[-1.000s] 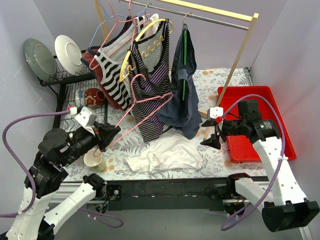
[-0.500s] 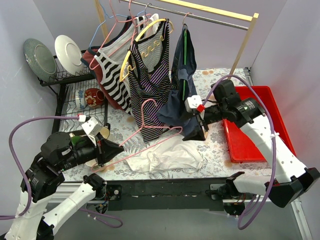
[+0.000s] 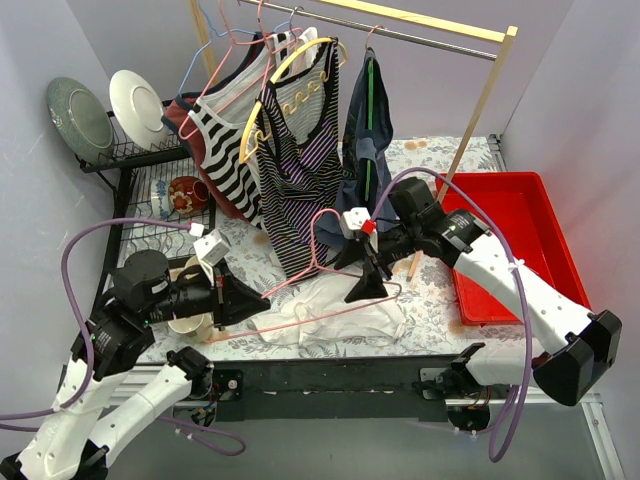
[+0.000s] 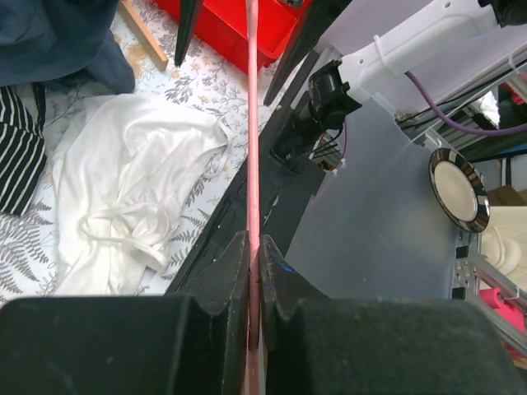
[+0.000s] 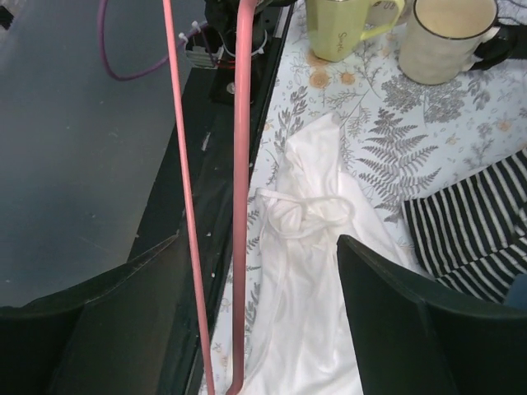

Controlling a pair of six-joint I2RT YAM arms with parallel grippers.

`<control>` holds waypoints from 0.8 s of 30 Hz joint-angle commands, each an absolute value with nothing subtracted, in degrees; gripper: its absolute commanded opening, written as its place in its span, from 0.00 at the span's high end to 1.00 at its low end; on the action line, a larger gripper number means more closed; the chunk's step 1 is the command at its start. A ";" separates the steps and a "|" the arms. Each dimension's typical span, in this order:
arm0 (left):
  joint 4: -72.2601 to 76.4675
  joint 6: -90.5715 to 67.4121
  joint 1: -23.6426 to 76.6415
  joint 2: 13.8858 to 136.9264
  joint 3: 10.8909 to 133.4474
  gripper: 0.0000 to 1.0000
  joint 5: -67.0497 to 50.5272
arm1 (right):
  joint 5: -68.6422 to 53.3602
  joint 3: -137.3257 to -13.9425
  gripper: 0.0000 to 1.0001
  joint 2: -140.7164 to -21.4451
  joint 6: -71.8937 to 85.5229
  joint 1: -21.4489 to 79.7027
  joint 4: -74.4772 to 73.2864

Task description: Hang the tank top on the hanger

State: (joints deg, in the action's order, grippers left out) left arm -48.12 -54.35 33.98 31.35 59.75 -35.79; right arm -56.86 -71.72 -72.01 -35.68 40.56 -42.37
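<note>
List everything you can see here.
white sleeveless tank top: one, white, crumpled, front centre
thin pink wire hanger: one, pink, held up at front centre
hung garments: at least three, striped and navy, at the back
red plastic tray: one, red, right side
plates: two, grey-green and white, back left
mugs: two, yellow-green and cream, front left
left gripper: one, black, shut on the hanger
right gripper: one, black, open, straddling the hanger

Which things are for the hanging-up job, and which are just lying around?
For the job: pink hanger, left gripper pinching it, white tank top, open right gripper.

Just lying about: black-and-white striped top, navy garment, red tray, green mug, white plate.
</note>
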 commanded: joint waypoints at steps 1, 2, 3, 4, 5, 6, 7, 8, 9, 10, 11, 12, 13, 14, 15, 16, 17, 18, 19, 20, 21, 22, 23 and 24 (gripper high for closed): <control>-41.23 -56.51 34.28 31.20 58.19 1.00 -40.16 | -58.80 -67.77 0.19 -68.04 -30.51 40.61 -36.57; -40.52 -56.77 34.28 31.20 57.57 1.00 -40.78 | -59.06 -66.46 0.21 -67.59 -30.06 40.61 -36.13; -39.30 -57.21 34.28 31.29 57.22 1.00 -40.96 | -59.41 -65.75 0.22 -67.24 -29.62 40.52 -35.60; -38.59 -57.56 34.19 31.38 56.96 1.00 -40.96 | -59.85 -65.22 0.26 -66.54 -28.84 40.52 -35.42; -37.97 -57.74 34.28 31.20 56.61 1.00 -40.87 | -61.33 -64.78 0.43 -66.27 -28.65 40.52 -35.33; -36.40 -57.92 34.19 31.20 55.64 1.00 -40.78 | -61.96 -64.08 0.54 -65.92 -28.65 40.34 -35.77; -35.43 -58.88 34.19 30.85 55.20 1.00 -40.52 | -62.40 -63.99 0.69 -65.22 -29.00 40.08 -36.29; -34.46 -59.32 34.19 30.68 54.50 1.00 -40.43 | -62.58 -63.98 0.98 -64.69 -29.61 39.82 -36.99; -32.28 -59.94 34.19 30.50 53.19 1.00 -39.91 | -62.23 -64.25 0.99 -64.17 -30.58 38.94 -38.13; -31.12 -61.25 34.19 30.15 52.22 1.00 -40.08 | -61.79 -64.68 0.99 -62.68 -32.24 38.41 -42.06; -29.90 -62.13 34.19 30.06 51.34 1.00 -40.08 | -59.70 -65.04 0.99 -61.80 -38.43 37.80 -44.80; -27.79 -63.01 34.28 29.97 50.37 1.00 -39.64 | -57.59 -65.65 0.99 -60.83 -41.45 36.92 -47.35; -26.90 -63.80 34.19 29.97 48.10 1.00 -39.46 | -54.70 -65.92 0.99 -58.91 -44.96 36.74 -53.03; -26.20 -65.20 34.28 30.32 47.12 0.89 -39.72 | -47.88 -66.09 0.99 -58.02 -49.52 36.30 -55.26; -25.32 -65.91 34.28 30.58 45.89 0.78 -38.68 | -44.07 -66.01 0.99 -57.22 -51.40 36.12 -57.72; -25.23 -66.70 34.28 31.02 44.05 0.67 -37.98 | -40.47 -65.74 0.99 -55.30 -52.55 35.95 -61.66; -25.31 -67.49 34.19 31.98 42.99 0.46 -37.62 | -33.64 -65.31 0.99 -54.07 -53.60 35.43 -63.27; -25.75 -68.02 34.28 32.69 42.28 0.40 -37.18 | -30.70 -64.87 0.99 -52.66 -54.22 34.98 -64.59; -26.54 -68.20 34.19 33.30 41.49 0.35 -34.83 | -28.24 -63.47 0.99 -49.08 -54.66 34.46 -65.56; -27.15 -68.73 34.28 34.79 41.14 0.34 -33.50 | -24.82 -62.94 0.99 -47.04 -55.19 32.45 -67.22; -28.46 -68.82 34.28 35.33 40.87 0.32 -32.18 | -24.52 -62.67 0.99 -45.37 -57.02 30.43 -68.45; -29.26 -69.17 34.28 35.94 40.78 0.31 -28.25 | -24.26 -62.06 0.99 -43.09 -57.56 28.32 -69.25; -29.88 -69.78 34.19 36.56 40.52 0.31 -26.56 | -23.91 -60.57 0.99 -41.76 -57.57 25.26 -69.52; -31.19 -70.83 34.19 37.78 40.43 0.31 -24.80 | -23.82 -60.12 0.99 -40.79 -57.48 24.27 -69.87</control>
State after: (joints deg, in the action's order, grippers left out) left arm -28.45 -67.77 34.57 35.53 40.93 -33.80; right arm -31.05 -62.26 -45.32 -52.93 29.93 -63.35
